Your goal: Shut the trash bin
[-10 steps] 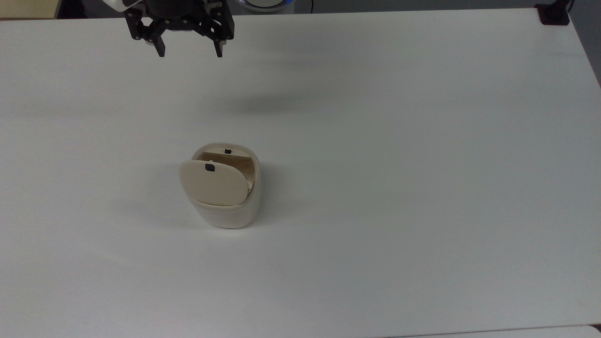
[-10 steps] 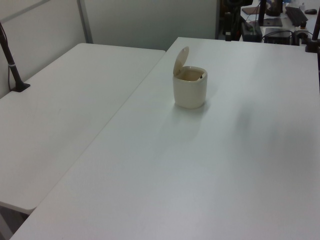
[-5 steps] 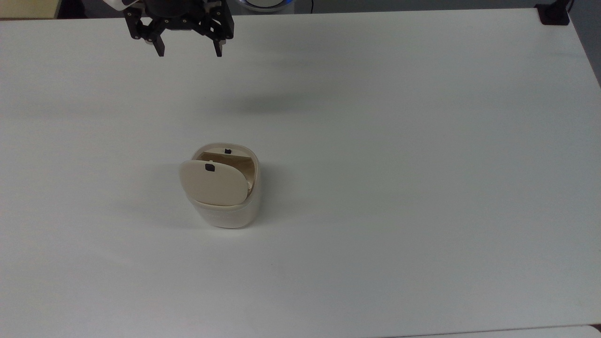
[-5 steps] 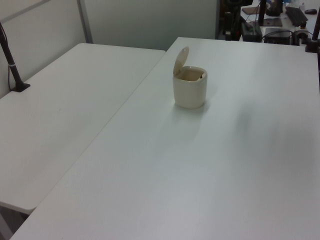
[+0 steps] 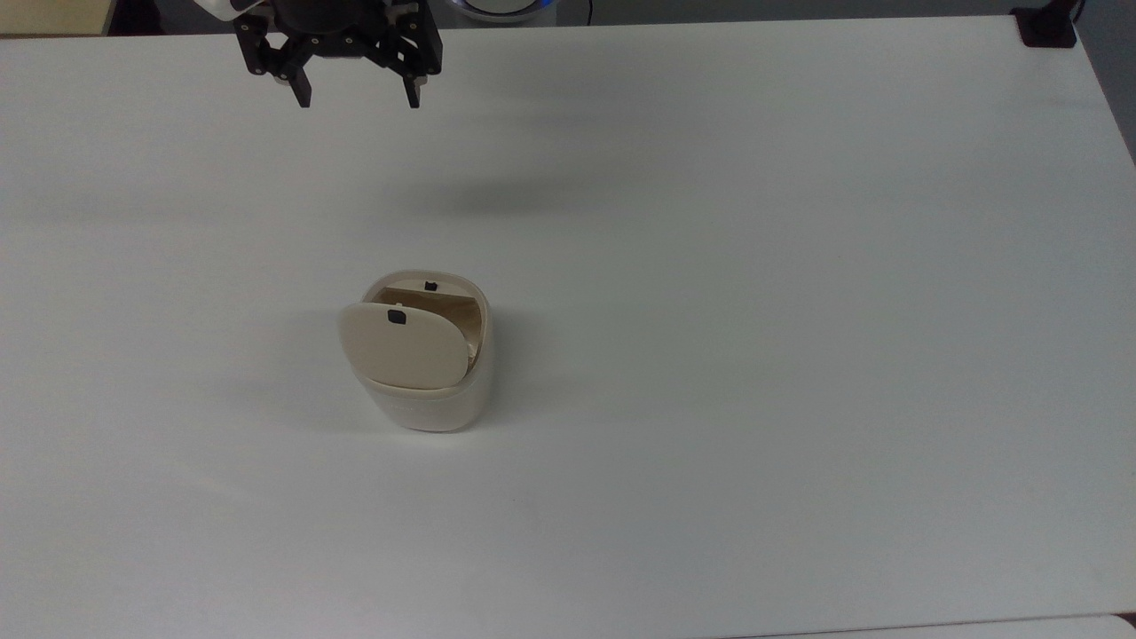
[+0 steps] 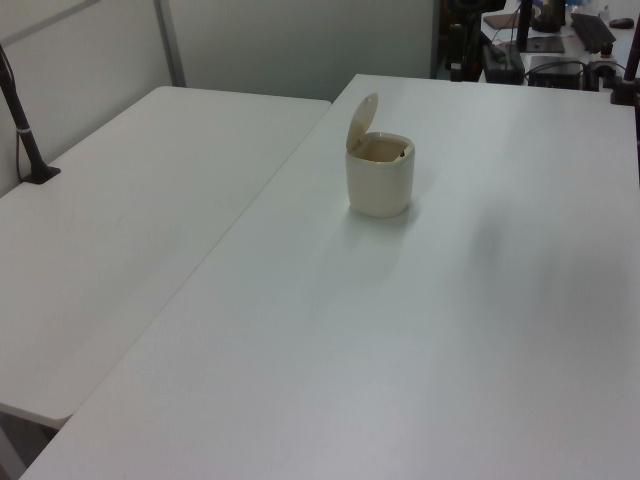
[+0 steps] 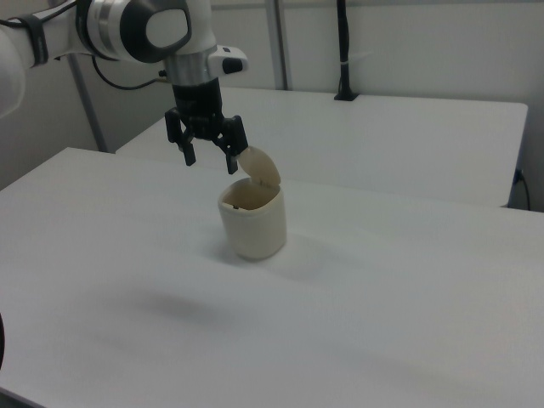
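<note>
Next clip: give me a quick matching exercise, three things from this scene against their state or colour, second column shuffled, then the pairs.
Column one:
1. trash bin
2. lid
3. pincer

Column two:
A. black, open, in the air, holding nothing
B. raised on its hinge, black square mark near its free edge
C. cream-beige, standing upright on the white table, tan inside

Pairs: 1-C, 2-B, 3-A

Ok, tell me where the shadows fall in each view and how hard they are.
Top view: a soft grey smudge on the table between the gripper and the trash bin, its edges diffuse. Left view: a faint shadow in front of the bin. Right view: a blurred dark patch toward the right view's lower left of the bin.
</note>
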`<control>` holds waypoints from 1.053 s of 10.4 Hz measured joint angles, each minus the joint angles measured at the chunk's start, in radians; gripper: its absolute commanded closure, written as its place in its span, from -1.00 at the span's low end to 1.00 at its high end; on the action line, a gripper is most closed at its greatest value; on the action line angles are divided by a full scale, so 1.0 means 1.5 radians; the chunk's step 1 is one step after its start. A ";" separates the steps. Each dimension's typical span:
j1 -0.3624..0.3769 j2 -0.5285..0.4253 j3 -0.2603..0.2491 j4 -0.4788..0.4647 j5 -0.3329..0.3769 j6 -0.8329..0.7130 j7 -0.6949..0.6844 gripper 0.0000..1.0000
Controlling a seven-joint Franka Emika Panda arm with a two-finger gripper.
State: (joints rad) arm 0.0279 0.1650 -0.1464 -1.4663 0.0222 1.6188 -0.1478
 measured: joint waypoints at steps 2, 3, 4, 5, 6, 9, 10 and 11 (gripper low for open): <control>0.000 0.001 0.000 0.000 0.000 0.033 0.000 -0.87; 0.000 0.002 0.000 0.000 0.000 0.043 0.000 -0.87; 0.001 0.003 0.000 0.000 0.002 0.046 0.000 -0.77; 0.002 0.004 0.000 -0.001 0.006 0.047 0.000 -0.60; 0.002 0.005 0.001 -0.001 0.008 0.047 0.000 -0.36; 0.002 0.006 0.002 -0.002 0.008 0.047 -0.016 0.56; 0.002 0.007 0.002 -0.002 0.010 0.047 -0.032 0.73; 0.001 0.009 0.002 -0.002 0.022 0.047 -0.039 0.84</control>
State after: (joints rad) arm 0.0295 0.1785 -0.1431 -1.4699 0.0559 1.6887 -0.2062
